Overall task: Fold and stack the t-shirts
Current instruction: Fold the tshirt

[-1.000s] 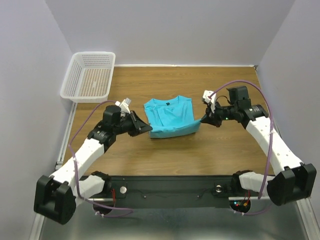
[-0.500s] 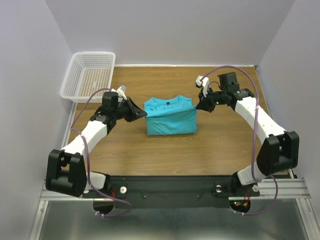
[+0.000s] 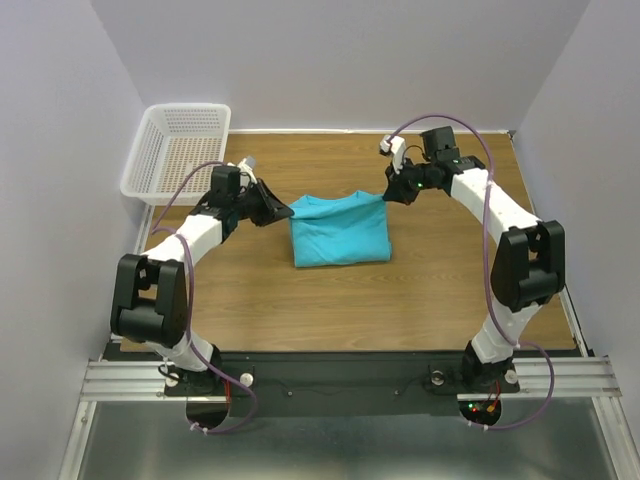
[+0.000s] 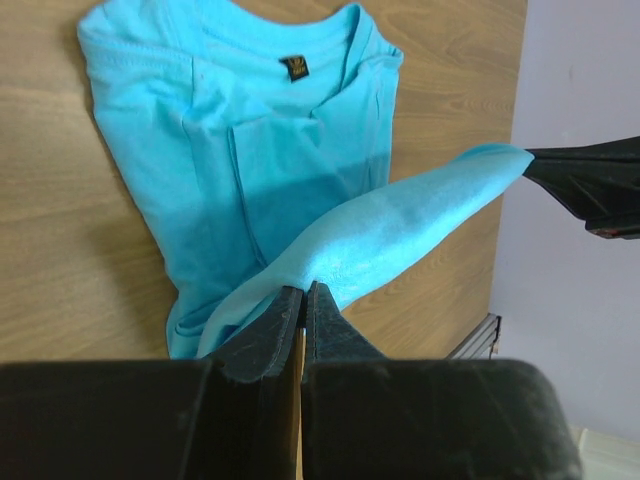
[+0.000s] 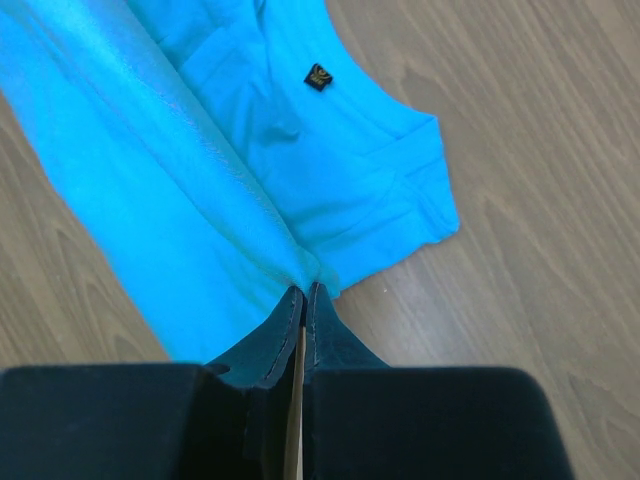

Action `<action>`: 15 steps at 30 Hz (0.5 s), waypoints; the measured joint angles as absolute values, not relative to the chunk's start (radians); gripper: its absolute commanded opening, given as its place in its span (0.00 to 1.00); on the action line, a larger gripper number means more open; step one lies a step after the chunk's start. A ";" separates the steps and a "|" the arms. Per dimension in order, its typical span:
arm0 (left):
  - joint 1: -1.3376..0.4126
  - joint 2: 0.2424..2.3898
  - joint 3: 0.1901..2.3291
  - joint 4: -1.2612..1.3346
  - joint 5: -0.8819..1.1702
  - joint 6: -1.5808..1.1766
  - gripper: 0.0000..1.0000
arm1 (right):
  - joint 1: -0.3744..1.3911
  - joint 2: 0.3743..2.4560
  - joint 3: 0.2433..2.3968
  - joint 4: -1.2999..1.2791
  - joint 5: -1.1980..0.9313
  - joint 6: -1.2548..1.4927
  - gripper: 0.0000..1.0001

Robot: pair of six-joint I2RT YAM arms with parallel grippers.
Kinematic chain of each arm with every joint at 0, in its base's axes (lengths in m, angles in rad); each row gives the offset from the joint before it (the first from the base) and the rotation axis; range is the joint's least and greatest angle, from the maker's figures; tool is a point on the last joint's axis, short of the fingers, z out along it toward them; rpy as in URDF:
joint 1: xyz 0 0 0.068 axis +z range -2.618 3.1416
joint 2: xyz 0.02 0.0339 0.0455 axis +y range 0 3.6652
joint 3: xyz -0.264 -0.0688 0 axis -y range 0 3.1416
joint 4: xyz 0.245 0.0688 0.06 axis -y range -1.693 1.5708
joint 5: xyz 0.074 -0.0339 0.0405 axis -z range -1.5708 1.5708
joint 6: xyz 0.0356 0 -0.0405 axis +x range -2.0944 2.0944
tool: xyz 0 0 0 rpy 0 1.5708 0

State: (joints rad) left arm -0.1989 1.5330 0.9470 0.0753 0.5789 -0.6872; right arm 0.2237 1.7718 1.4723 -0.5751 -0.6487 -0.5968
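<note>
One turquoise t-shirt (image 3: 340,232) lies partly folded in the middle of the wooden table (image 3: 450,290). My left gripper (image 3: 286,212) is shut on its left corner, and my right gripper (image 3: 388,196) is shut on its right corner, both up near the collar end. In the left wrist view the gripper (image 4: 303,290) pinches a raised band of cloth stretched over the t-shirt (image 4: 250,150), and the other gripper's fingers (image 4: 590,185) hold the far end. Seen from the right wrist, the gripper (image 5: 304,290) pinches the t-shirt (image 5: 200,180) below its dark neck label (image 5: 318,77).
A white mesh basket (image 3: 178,152) stands at the far left corner of the table. Grey walls close in the left, back and right sides. Both arms reach far out over the table, either side of the shirt.
Both grippers have carried the shirt's near edge away from the bases toward the collar, folding the cloth over itself. Both stayed shut throughout.
</note>
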 measured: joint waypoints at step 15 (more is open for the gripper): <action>-0.174 1.708 1.072 0.100 0.584 -0.651 0.00 | 0.224 1.893 1.539 -0.537 -0.597 -0.557 0.01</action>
State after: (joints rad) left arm -0.1741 1.7081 1.0721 0.1001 0.5842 -0.6510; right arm 0.2237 1.8931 1.5391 -0.5373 -0.5968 -0.5568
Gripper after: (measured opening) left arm 0.120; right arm 0.033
